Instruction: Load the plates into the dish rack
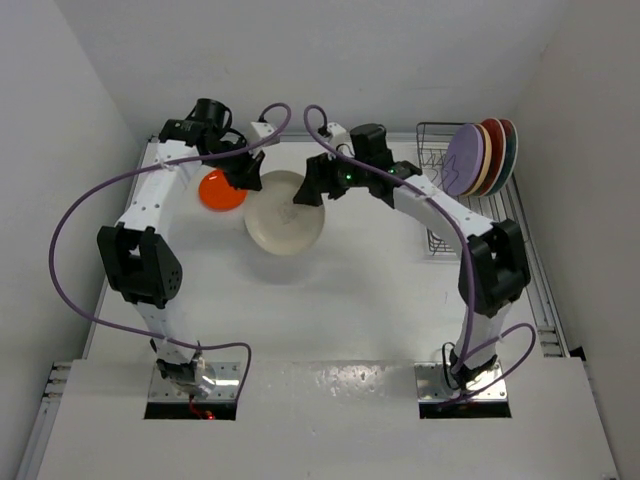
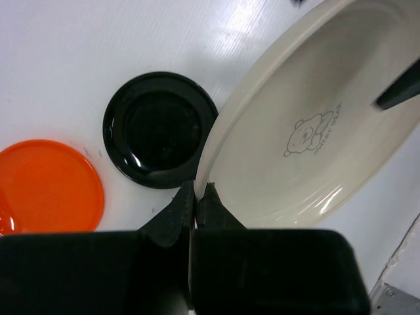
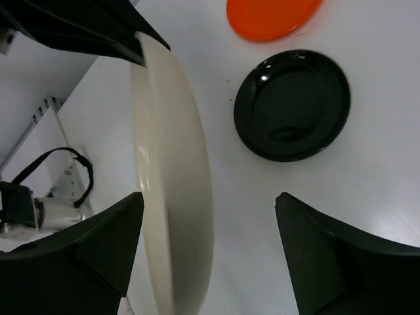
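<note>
Right wrist view: the cream plate point(image 3: 174, 164), pinched by left fingers point(image 3: 98, 26), could be dropped unless spread right fingers point(image 3: 79, 249) are closed first.

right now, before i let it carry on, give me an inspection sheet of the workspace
surface: white table, plates lying on it
job's things: cream plate held above the table by the left gripper; orange plate and black plate flat on the table; dish rack holds lavender plate, tan plate, red plate and dark teal plate upright
clutter: nothing seen
grippers: left gripper shut, tips at the cream plate's rim, pinching it; right gripper open, fingers either side of that rim
cables: purple cables loop off both arms
surroundings: white walls
</note>
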